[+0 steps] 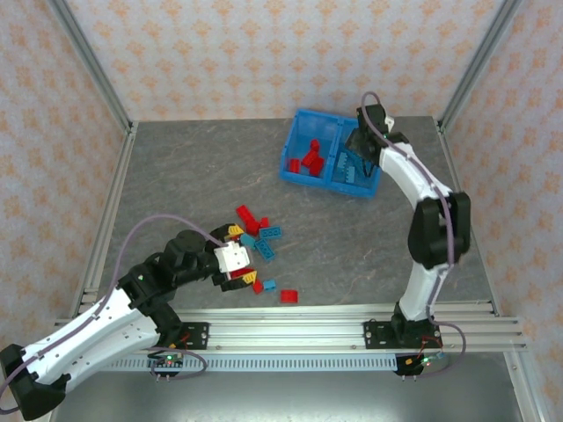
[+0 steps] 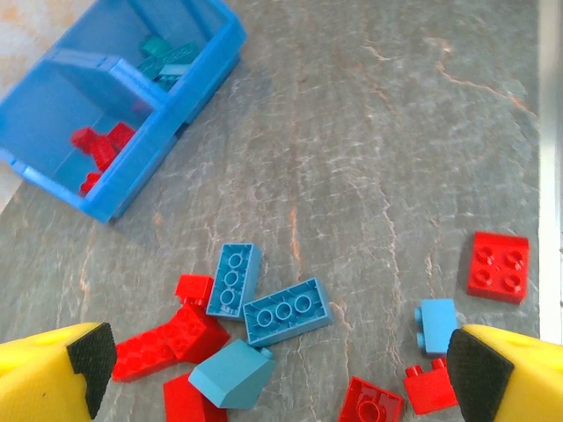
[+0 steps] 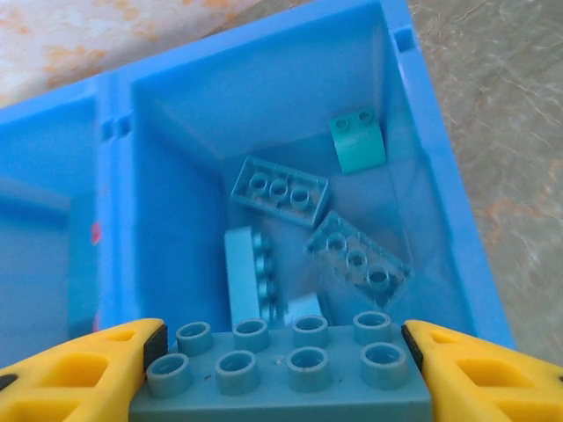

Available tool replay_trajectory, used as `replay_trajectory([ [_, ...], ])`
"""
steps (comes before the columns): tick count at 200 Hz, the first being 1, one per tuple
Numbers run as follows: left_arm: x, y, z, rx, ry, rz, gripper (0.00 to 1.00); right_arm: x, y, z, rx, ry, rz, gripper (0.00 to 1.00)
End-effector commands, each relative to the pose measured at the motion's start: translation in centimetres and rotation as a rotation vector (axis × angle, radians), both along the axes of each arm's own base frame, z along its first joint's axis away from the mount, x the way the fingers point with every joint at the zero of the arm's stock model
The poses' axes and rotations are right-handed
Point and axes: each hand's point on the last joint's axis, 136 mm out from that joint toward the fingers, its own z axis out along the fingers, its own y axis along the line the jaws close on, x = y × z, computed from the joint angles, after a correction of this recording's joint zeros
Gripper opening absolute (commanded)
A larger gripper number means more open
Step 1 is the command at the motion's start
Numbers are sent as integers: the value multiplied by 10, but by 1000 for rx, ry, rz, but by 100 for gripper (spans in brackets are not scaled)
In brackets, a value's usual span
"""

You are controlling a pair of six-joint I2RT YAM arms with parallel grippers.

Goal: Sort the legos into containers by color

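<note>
The blue two-compartment container sits at the back of the table. Its left half holds red legos and its right half light blue ones. My right gripper hangs over the right compartment, shut on a long light blue lego gripped by its ends. Loose red and light blue legos lie in a pile near the front. My left gripper hovers open well above that pile, with nothing between its fingers. A red square lego lies apart on the right.
An aluminium rail runs along the table's near edge, and frame posts stand at the back corners before papered walls. Bare grey tabletop stretches between the pile and the container.
</note>
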Motion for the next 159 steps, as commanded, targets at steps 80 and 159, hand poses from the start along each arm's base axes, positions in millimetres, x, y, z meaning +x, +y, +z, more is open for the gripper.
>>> replay_trajectory([
  [80, 70, 26, 14, -56, 318, 501, 100, 21, 4, 37, 81, 23, 25, 83],
  [159, 87, 36, -24, -472, 794, 1209, 85, -186, 83, 87, 296, -109, 415, 93],
])
